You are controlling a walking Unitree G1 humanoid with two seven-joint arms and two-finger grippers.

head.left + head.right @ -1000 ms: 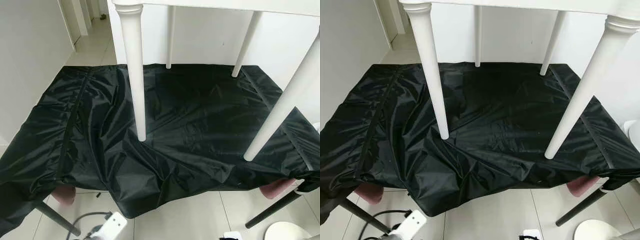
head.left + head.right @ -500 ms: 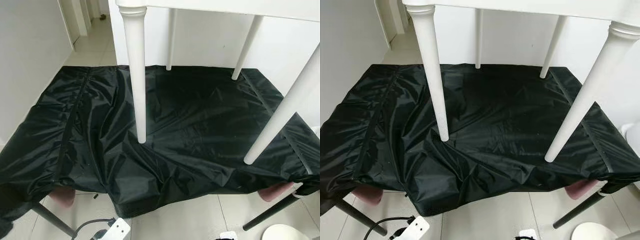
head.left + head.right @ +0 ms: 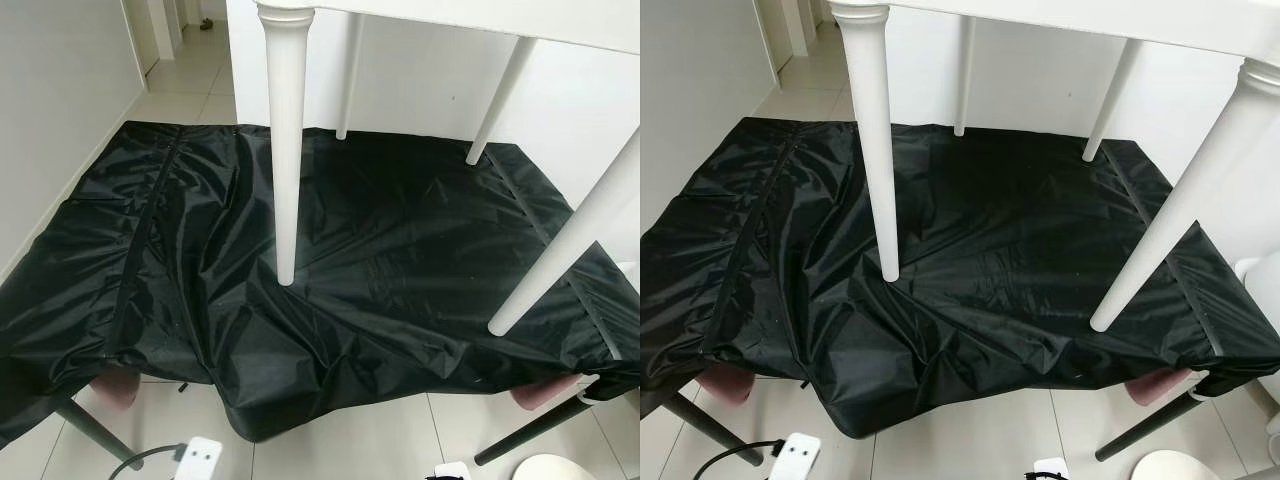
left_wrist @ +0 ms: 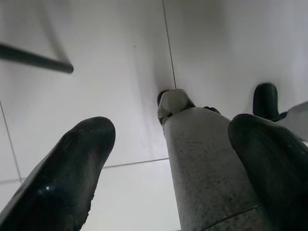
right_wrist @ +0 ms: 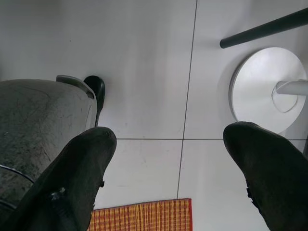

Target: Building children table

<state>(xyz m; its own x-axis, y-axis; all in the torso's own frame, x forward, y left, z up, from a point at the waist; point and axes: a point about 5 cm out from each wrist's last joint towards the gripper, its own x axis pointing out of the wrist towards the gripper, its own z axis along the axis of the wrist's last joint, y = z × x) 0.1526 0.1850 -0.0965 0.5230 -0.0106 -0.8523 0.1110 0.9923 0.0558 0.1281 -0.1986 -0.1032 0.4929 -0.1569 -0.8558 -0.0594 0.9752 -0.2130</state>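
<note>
A: Where was the children's table (image 3: 300,20)?

B: It stood upright on a black sheet (image 3: 400,260) that was draped over a low support. Four white legs showed. The near left leg (image 3: 286,150) came down to the sheet roughly in the middle of the scene, and the near right leg (image 3: 570,245) slanted down to the sheet at the right. The two far legs (image 3: 345,75) met the sheet near the white wall (image 3: 420,70).

A: And the sheet itself?

B: Wrinkled, with a seam running from far to near along its left part. Its near edge hung over in folds. Pink feet (image 3: 115,385) peeked from under it at the near left and near right, and dark slanted legs (image 3: 525,435) ran out onto the tiled floor (image 3: 350,450).

A: Anything else on the floor?

B: A white part of the robot's left arm, with a dark cable, showed above it at the near left. A white round base (image 3: 555,468) sat at the near right.

A: What about the grippers?

B: Both hung low, facing the floor. The left gripper (image 4: 171,173) had its two black fingers (image 4: 62,183) spread apart, with nothing between them. The right gripper (image 5: 168,178) was likewise spread wide over the tiles, holding nothing. A strip of red and yellow woven mat (image 5: 142,215) showed beneath it.
</note>
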